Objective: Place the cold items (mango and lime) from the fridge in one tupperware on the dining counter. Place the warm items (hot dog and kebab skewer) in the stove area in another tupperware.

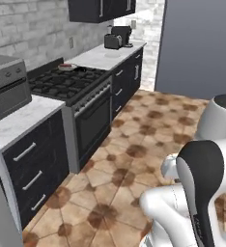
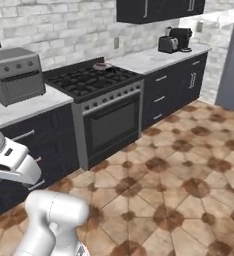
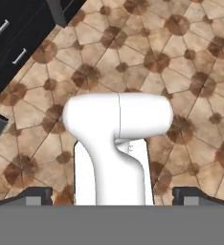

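Note:
The black gas stove (image 1: 69,82) (image 2: 91,80) stands in the counter run along the left wall. At its back right corner sits a small pale dish (image 1: 66,66) (image 2: 101,65) with something reddish on it; I cannot tell what it is. My gripper (image 3: 114,196) points down at the tiled floor, away from the stove. Its dark fingertips (image 3: 37,196) stand far apart, so it is open and holds nothing. The mango, lime, kebab skewer, tupperware and dining counter are out of view.
A grey toaster oven (image 1: 6,89) (image 2: 16,75) sits on the counter left of the stove. A dark coffee machine (image 1: 120,36) (image 2: 176,39) stands on the far counter. Dark drawer cabinets (image 1: 33,169) line the left side. The brown tiled floor (image 1: 144,125) runs to a tall grey panel (image 1: 197,43).

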Controlling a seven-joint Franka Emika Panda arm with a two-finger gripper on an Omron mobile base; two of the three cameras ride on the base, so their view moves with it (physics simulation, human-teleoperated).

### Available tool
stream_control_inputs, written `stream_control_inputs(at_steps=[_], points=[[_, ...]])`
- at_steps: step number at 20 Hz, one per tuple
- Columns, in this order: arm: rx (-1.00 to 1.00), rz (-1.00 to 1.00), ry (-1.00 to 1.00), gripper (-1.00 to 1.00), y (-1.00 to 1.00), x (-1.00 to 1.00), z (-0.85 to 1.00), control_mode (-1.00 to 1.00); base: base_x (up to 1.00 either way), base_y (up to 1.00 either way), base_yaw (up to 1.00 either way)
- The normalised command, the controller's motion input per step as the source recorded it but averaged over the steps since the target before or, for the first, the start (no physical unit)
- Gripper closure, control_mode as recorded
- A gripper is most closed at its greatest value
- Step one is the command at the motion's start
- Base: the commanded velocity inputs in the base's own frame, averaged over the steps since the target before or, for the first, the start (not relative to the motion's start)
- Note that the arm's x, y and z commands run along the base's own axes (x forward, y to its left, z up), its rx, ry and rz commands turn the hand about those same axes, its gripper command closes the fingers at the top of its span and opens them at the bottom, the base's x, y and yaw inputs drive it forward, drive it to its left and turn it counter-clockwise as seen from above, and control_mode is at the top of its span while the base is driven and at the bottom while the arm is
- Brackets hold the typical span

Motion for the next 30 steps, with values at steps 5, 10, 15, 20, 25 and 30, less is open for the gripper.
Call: stream_control_inputs(at_steps=[5, 10, 15, 20, 25, 30], points=[[0.0, 0.0, 0.0, -1.0, 0.0, 0.0, 0.0, 1.0, 0.82, -0.84, 0.38], [0.0, 0.0, 0.0, -1.0, 0.0, 0.0, 0.0, 1.0, 0.9, -0.82, 0.38], [0.0, 0.0, 0.0, -1.0, 0.0, 0.0, 0.0, 1.0, 0.86, -0.77, 0.44], [0.0, 0.0, 0.0, -1.0, 0.0, 0.0, 0.0, 1.0, 0.76, -0.78, 0.41], [0.0, 0.0, 0.0, -1.0, 0.0, 0.0, 0.0, 1.0, 0.77, -0.76, 0.41], [0.0, 0.0, 0.0, -1.0, 0.0, 0.0, 0.0, 1.0, 0.77, -0.77, 0.42]])
